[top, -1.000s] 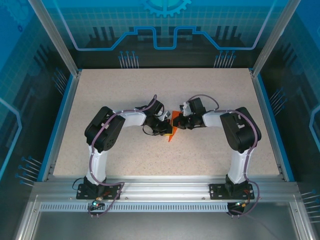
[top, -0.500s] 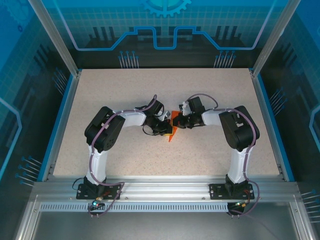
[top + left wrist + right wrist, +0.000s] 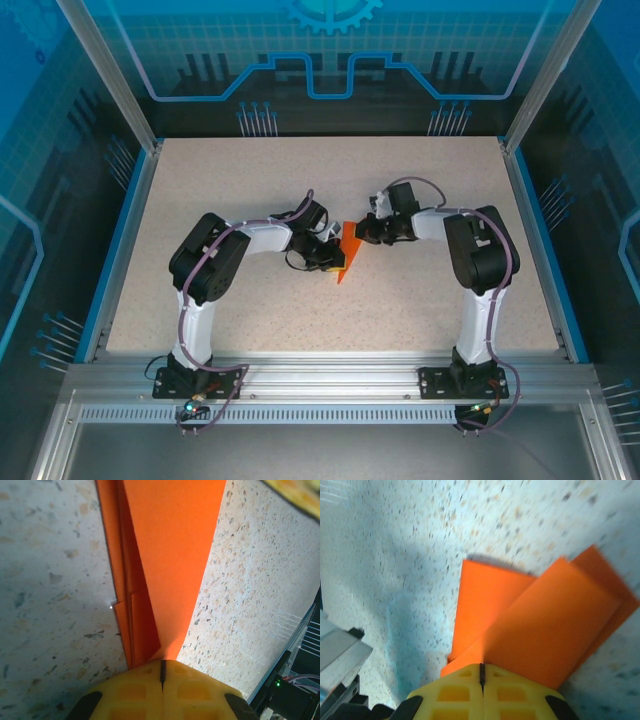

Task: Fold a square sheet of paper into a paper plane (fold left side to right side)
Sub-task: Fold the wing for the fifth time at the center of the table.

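Left hand (image 3: 162, 669): clenched. Its yellow pads are pressed together along a dark seam, and the orange paper (image 3: 170, 555) comes out from between them.
Right hand (image 3: 481, 672): clenched as well. A raised flap of the orange paper (image 3: 540, 630) runs into its pad seam, though this picture is blurred.
Hands from above: the left hand (image 3: 333, 254) and right hand (image 3: 362, 232) face each other tip to tip, with the right one slightly farther from the bases.
Paper's place: the orange paper (image 3: 345, 262) lies near the middle of the tabletop (image 3: 250, 180), between the two hands and held by both.
Tabletop: pale beige speckled with darker flecks, with a blue strip (image 3: 118, 245) along its sides.
Room: translucent blue panels (image 3: 330, 50) with a printed line pattern wall the cell in, held by aluminium posts (image 3: 105, 75). The arm bases are bolted to an aluminium rail (image 3: 330, 378).
Paper's look: bright, plain and creased into overlapping layers.
Left wrist view adds: a broad smooth panel lies over narrower stacked layers, whose left edge has a small step.
Right wrist view adds: the lifted flap hangs over a flat square-cornered layer and casts a shadow on it.
Overhead view adds: the outline is a slim wedge, its point towards the bases.
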